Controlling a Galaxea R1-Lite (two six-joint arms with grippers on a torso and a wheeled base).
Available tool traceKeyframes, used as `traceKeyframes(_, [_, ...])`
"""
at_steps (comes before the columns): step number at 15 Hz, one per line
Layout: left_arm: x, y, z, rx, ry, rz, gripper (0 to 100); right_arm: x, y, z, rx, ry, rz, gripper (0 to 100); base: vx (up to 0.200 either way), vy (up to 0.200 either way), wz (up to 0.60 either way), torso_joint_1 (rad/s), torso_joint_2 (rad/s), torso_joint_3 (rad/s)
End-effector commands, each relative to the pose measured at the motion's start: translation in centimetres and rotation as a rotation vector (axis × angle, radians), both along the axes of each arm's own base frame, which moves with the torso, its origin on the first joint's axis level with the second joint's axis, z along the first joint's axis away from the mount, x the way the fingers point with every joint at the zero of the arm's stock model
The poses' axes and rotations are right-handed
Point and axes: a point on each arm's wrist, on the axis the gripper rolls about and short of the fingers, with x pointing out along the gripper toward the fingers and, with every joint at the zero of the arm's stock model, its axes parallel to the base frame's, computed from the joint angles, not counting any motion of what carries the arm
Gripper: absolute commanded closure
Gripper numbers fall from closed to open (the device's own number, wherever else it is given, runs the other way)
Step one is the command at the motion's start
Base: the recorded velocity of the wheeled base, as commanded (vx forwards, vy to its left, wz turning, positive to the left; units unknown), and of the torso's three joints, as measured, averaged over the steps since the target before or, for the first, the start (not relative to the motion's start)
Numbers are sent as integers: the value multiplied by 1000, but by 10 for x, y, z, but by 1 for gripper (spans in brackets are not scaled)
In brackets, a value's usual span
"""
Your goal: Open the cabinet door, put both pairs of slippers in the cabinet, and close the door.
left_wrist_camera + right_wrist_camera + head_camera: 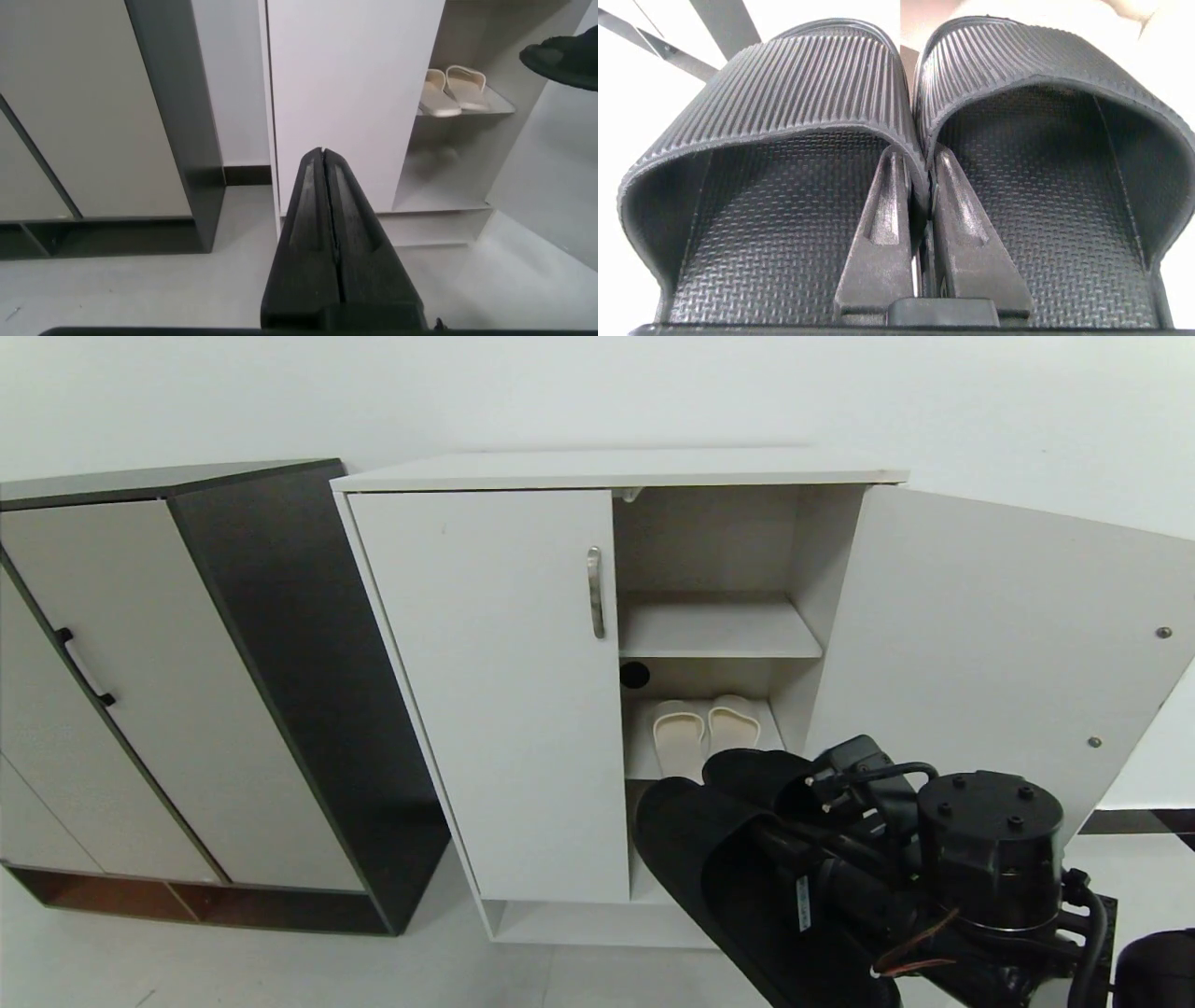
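**Q:** Where is the black pair of slippers, and why is it held that way?

**A:** It hangs side by side in front of the cabinet's open right half, outside it and lower than the shelf with the other pair. The right gripper reaches in from the heel end. Its fingers are nearly together, pinching the two adjoining strap walls, so one grasp carries both slippers.

**Q:** And the other arm?

**A:** The left gripper is pressed closed with nothing in it. It sits low before the cabinet's shut left door.

**Q:** What does the cabinet contain?

**A:** The cream slippers lie toes inward on the lower shelf, behind the open right door. The upper shelf sits above them. Judged from this, one pair is stowed, the second awaits placing, and the door is not yet closed.
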Motion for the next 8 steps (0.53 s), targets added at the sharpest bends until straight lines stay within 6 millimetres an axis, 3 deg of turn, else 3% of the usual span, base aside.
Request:
traceKeyframes(1, [0, 0, 0, 1, 1, 0, 100, 1, 0, -2, -5, 5, -1, 100, 0, 0, 0, -2, 71, 36])
traceKeyframes(8, [0, 0, 0, -1, -1, 2, 100, 2, 0, -5, -12, 14, -5, 100, 0, 0, 0, 0, 0, 0])
